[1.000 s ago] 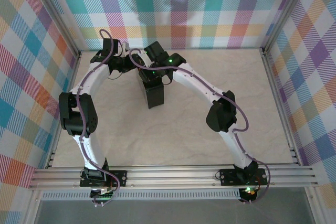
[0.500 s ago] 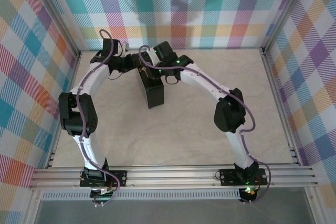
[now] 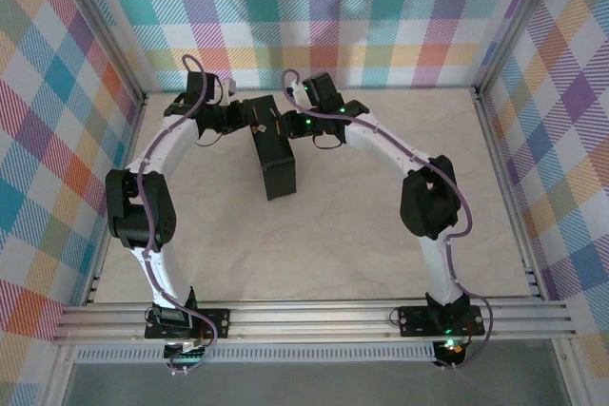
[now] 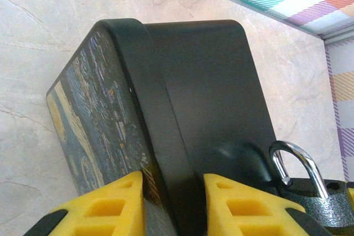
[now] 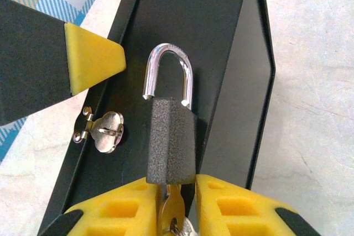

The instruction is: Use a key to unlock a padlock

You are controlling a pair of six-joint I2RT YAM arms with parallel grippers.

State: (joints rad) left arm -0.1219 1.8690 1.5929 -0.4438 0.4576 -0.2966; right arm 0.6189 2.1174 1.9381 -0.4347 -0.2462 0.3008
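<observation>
plaid walls (image 3: 381, 7) in pastel checks fence a pale marble-look table (image 3: 343, 244), and on it lies the black box (image 3: 274, 161) with its starry-night print, the landmark for all else. the two arms meet at the box's far end. the left gripper (image 4: 174, 200) hovers above the box's rim, its yellow pads not clamped on the box. the right gripper (image 5: 177, 207) sits over the box's black side, its pads drawn close together on the key beneath the padlock (image 5: 171, 142). the padlock stands over that black side, just beside the box's little silver latch (image 5: 105, 131) and not hooked through it. its shackle (image 5: 168, 47) points away from the right gripper, and one leg ends just clear of the dark body. the key (image 5: 172, 203) sits in the padlock's base, between the right pads. i judge the step in hand to be the setting down of the unlocked padlock, the key already turned: grip the key's head squarely until the padlock rests.
</observation>
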